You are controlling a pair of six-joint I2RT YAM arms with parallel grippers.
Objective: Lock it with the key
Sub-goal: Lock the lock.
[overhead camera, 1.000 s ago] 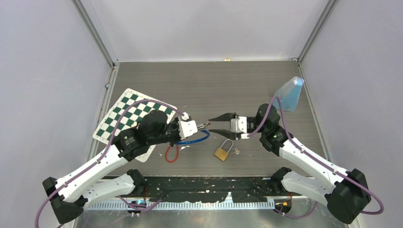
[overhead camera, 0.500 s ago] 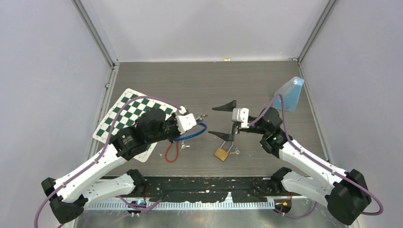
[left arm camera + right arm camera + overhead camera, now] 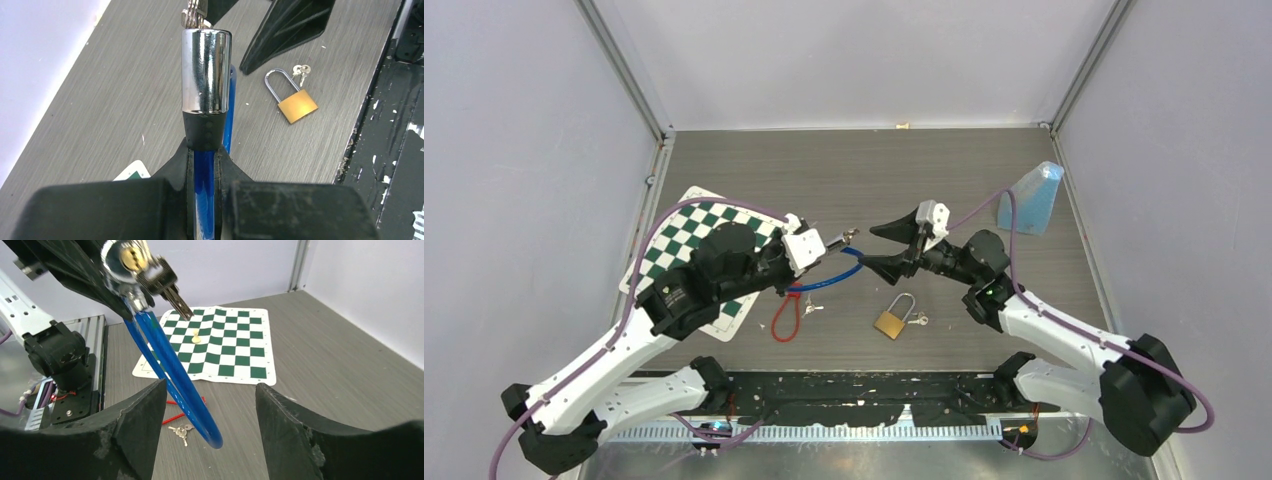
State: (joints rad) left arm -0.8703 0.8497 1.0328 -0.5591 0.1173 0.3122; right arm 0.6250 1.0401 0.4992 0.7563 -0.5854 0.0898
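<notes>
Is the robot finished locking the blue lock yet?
Not yet. Done: the left gripper is shut on the blue cable lock, holding it up off the table, and the key sits in its keyhole. In hand: the right gripper is open, facing the key without touching it. Left: pinch the key and turn it. The brass padlock lies untouched on the table.

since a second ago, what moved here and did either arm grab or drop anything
The right gripper spread its jaws wide, narrowed them a little, turned its wrist and drew slightly toward the back; it holds nothing. The left gripper carried the blue cable lock, keys in its cylinder, back and leftward. Unchanged: left jaws shut on the lock; brass padlock, red cable, chessboard.
</notes>
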